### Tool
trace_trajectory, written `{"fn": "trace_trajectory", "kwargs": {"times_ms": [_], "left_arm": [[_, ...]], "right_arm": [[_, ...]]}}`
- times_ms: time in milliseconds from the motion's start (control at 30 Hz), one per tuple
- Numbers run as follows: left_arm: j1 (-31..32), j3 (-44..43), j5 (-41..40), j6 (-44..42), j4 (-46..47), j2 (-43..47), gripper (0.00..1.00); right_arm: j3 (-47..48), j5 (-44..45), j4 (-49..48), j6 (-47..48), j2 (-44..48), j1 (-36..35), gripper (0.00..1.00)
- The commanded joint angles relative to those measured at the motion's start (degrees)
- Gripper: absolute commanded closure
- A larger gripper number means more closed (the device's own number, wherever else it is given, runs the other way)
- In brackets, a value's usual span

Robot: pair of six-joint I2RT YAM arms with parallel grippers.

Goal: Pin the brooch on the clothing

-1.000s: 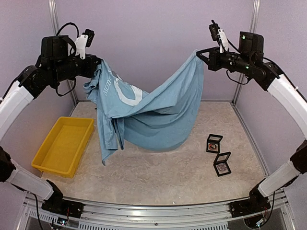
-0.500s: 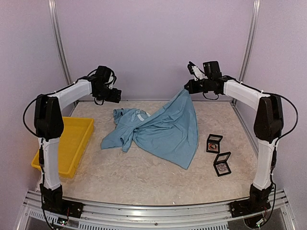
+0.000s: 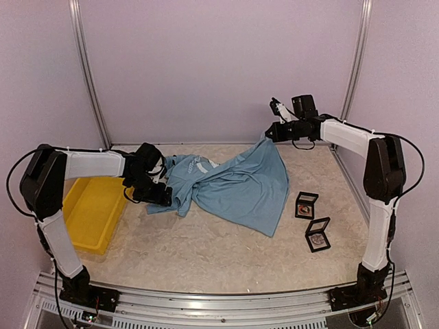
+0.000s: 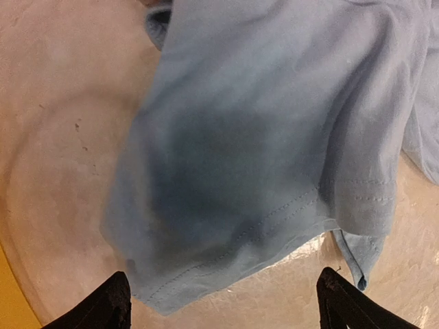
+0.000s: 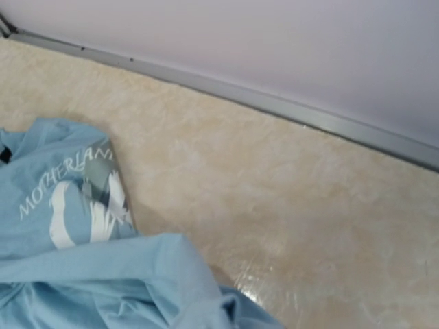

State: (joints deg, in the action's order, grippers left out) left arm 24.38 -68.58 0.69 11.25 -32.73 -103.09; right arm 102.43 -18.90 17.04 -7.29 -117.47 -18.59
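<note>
Showing the moment just after release. L gripper: jaws wide apart, nothing btw. them. Its dark fingertips frame a sleeve hem of the T-shirt, which lies on the table just ahead of them, apparently untouched. A sec. ago this gripper was clamped on the shirt high up, w/ the garment slung in the air btw. both arms; it has since let go and dropped low.

R gripper: jaws together on a corner of the fabric, held raised at the back of the table; its own fingers do not show in its wrist view.

Result: most of the T-shirt now rests crumpled mid-table toward the back, one edge rising to the R grip, the white lettering folded and only partly legible. Judged: still the laying-out stage, since the chest is not yet flat enough to pin.

The brooch is presumably in one of two black-framed cases, well apart to the shirt's right; contents too small to tell.

L arm: forearm low, approx. level, passing the yellow tray, wrist aimed at the shirt's left edge. R arm: lower link upright, forearm reaching left, elevated.
</note>
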Motion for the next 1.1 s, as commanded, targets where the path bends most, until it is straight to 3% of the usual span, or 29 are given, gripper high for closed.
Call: {"fn": "trace_trajectory", "kwargs": {"times_ms": [0,100,167,300,367,400,567,733,867,967,1067], "left_arm": [[1.14,0.32,-3.99,-2.06,-1.11,-3.74,0.11],[-0.26,-1.68,-4.29,-0.98,-1.93,-8.01,0.14],[-0.02,-1.6,-3.9,-1.32,-1.85,-8.95,0.23],[0.79,0.15,-4.07,-2.07,-1.55,-8.35,0.61],[0.63,0.87,-3.15,-2.1,-1.05,-7.89,0.91],[0.65,0.94,-2.65,-1.99,-1.1,-7.85,1.0],[3.35,1.21,-3.94,-0.19,-4.4,-2.64,1.0],[9.5,-2.42,-6.97,2.77,-16.48,12.13,1.0],[5.28,-4.61,-3.84,2.13,-13.67,20.0,1.0],[-2.1,-17.15,-4.78,-1.22,-12.02,14.24,1.0],[-4.58,-42.14,-6.73,-4.67,-12.11,1.41,1.0]], "right_arm": [[-1.31,-1.23,-0.13,1.19,3.69,-0.28,1.0],[-2.07,-1.1,0.65,1.37,4.54,-0.28,1.0],[-3.64,-1.41,0.08,1.28,6.07,-0.31,1.0],[-6.28,-1.81,-0.8,1.47,9.57,-0.27,1.0],[-7.39,-1.91,-0.78,1.61,11.11,-0.28,1.0],[-8.01,-2.11,-0.73,1.75,12.01,-0.3,1.0],[-12.04,-5.09,3.71,1.86,18.35,-0.35,1.0],[-18.0,-6.37,16.36,3.89,27.99,-2.4,1.0],[-19.64,-5.54,16.4,1.33,31.51,-2.29,1.0],[-7.8,-5.69,14.87,2.24,23.27,-1.1,1.0],[14.27,-7.09,14.56,1.5,9.01,1.32,1.0]]}}
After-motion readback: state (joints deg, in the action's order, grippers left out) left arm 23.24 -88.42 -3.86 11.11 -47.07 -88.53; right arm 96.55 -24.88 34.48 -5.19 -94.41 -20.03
